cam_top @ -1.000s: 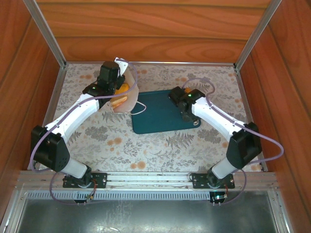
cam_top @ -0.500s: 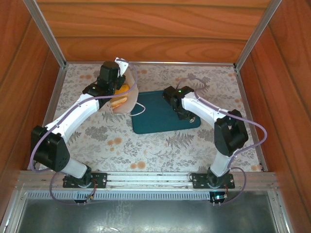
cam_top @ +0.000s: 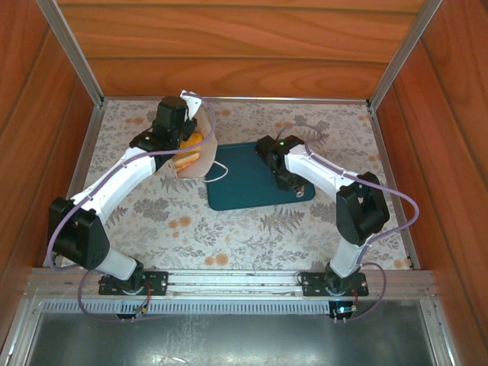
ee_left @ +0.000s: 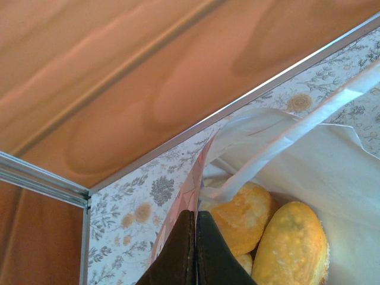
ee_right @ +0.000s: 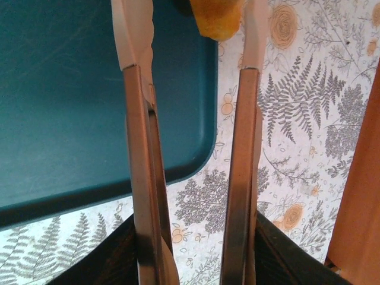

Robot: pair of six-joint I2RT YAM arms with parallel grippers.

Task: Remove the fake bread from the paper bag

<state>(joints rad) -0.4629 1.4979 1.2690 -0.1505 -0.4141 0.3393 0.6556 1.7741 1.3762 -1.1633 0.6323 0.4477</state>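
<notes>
The white paper bag stands at the back left, beside the tray. My left gripper is shut on the bag's near wall, the jaws pressed together with the paper between them. Inside the bag lie several golden pieces of fake bread, one of them an oval roll, under a white loop handle. My right gripper hovers over the tray's right edge. An orange piece of bread sits between its fingertips, cut off by the frame's top, and the jaws stand partly open around it.
A dark teal tray lies mid-table on the floral cloth; its rounded corner is under my right fingers. Wooden walls and metal rails close in the back and sides. A wooden wall stands close on the right.
The right arm folded its elbow inward and carried its gripper down and slightly left, over the tray's right edge. The left arm and the bag have not moved.
</notes>
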